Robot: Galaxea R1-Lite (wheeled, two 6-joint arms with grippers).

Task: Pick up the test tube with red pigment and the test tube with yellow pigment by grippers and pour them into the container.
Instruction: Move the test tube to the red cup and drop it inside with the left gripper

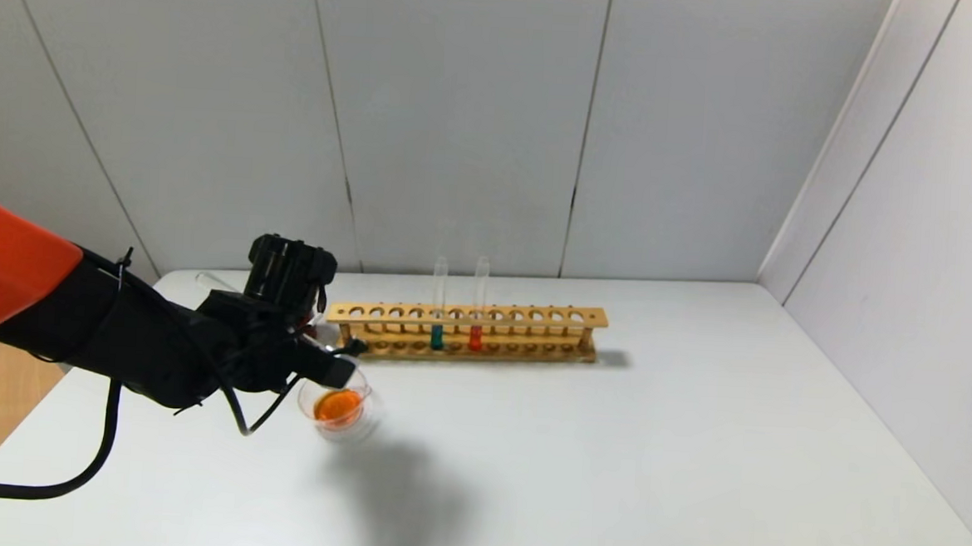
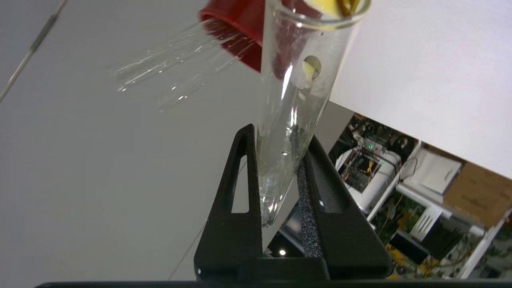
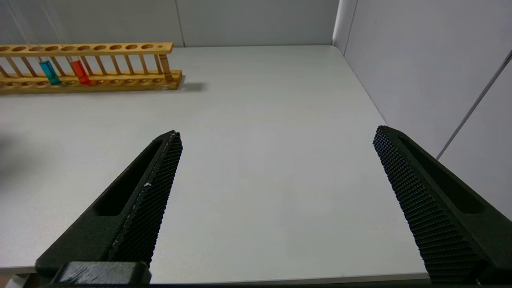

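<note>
My left gripper (image 1: pixel 333 366) is shut on the round bottom end of the test tube with yellow pigment (image 2: pixel 292 100). It holds the tube tilted, mouth down, over the container (image 1: pixel 364 421). In the left wrist view the gripper (image 2: pixel 280 134) pinches the tube, which is almost empty, with yellow drops on its wall and at its mouth. The container is a low clear glass dish holding orange liquid (image 1: pixel 338 407). A tube with red liquid (image 1: pixel 475 337) stands in the wooden rack (image 1: pixel 467 315). My right gripper (image 3: pixel 278 132) is open and empty above bare table, out of the head view.
A teal-liquid tube (image 1: pixel 437 337) stands in the rack left of the red one; both show in the right wrist view (image 3: pixel 50 72). A clear empty tube (image 1: pixel 213 279) leans out of a red cup behind my left arm. Grey walls enclose the table at the back and right.
</note>
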